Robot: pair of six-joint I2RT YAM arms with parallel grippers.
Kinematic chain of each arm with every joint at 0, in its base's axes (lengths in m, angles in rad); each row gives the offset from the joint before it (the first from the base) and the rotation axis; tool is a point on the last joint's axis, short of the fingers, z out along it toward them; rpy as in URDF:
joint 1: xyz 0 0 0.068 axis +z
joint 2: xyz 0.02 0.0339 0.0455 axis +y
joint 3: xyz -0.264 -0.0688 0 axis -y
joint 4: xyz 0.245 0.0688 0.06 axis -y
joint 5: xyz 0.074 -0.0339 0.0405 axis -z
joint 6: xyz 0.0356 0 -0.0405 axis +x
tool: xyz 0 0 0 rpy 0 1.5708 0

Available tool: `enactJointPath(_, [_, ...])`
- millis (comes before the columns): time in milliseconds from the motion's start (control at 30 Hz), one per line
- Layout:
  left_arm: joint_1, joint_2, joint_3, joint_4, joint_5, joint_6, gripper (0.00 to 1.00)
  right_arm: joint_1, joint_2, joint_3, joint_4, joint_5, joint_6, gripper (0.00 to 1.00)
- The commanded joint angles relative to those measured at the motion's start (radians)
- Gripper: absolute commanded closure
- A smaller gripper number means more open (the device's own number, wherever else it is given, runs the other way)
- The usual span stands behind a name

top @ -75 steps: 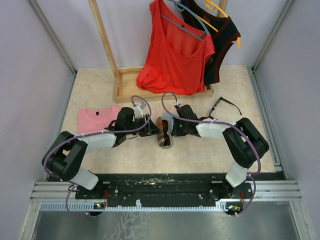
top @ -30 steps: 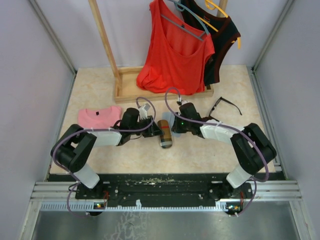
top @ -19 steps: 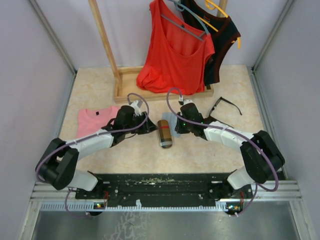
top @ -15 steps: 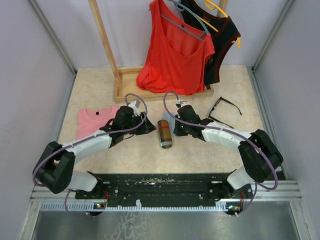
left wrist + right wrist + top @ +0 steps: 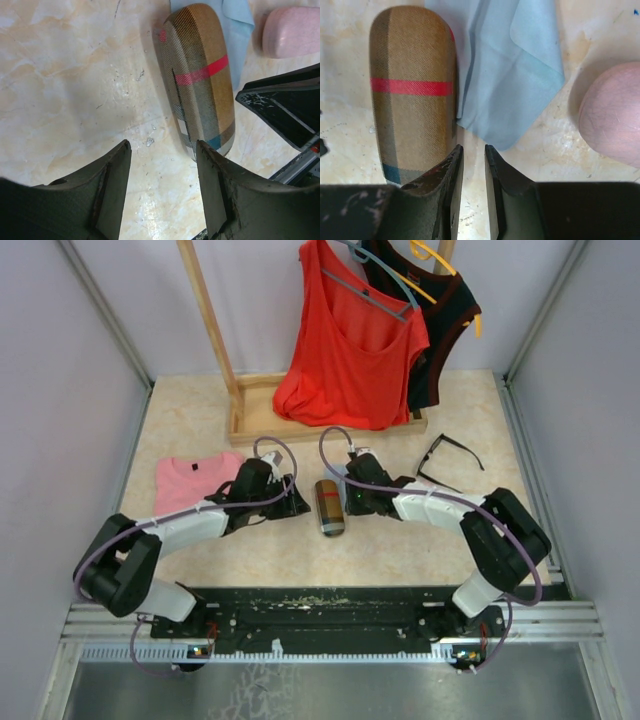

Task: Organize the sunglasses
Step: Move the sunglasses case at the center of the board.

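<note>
**One black pair in view, well right of the plaid case**

The sunglasses (image 5: 450, 454) have a thick black frame, clear lenses and thin arms that look folded out. They lie flat on the pale marbled worktop (image 5: 400, 540). Only this one pair shows.

Counted from left to right:
- one folded pink shirt (image 5: 195, 478), well left of the plaid case (image 5: 329, 506)
- one left claw (image 5: 162, 150), just left of that case, its fingers spread wide with only bare worktop between them
- the one plaid case itself, shut
- one right claw (image 5: 471, 152), at the case's right edge, its fingers parted by a narrow slit and holding nothing
- one light blue cloth (image 5: 510, 65), tucked against the case's right side
- one pink case (image 5: 615, 115), just right of the cloth

Behind the plaid case hang two tops, one red (image 5: 350, 350) and one black (image 5: 445, 330).

The sunglasses sit well right of the plaid case and clear of both claws. The right claw is the nearer one, and it points towards the plaid case.
</note>
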Motion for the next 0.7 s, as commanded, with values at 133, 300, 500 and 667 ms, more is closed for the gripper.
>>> enactJointPath(133, [0.001, 0.071, 0.058, 0.016, 0.013, -0.015, 0.40, 0.044, 0.067, 0.118, -0.019, 0.052, 0.015, 0.81])
enactJointPath(300, [0.001, 0.052, 0.058, -0.013, -0.014, -0.017, 0.40, 0.075, 0.125, 0.156, -0.017, 0.054, 0.032, 0.85])
enactJointPath(500, [0.008, 0.008, 0.048, -0.067, -0.074, -0.016, 0.39, 0.104, 0.172, 0.205, 0.019, 0.023, 0.060, 0.85])
enactJointPath(667, [0.023, -0.045, 0.049, -0.148, -0.154, -0.020, 0.39, 0.116, 0.222, 0.266, 0.044, 0.001, 0.081, 0.85])
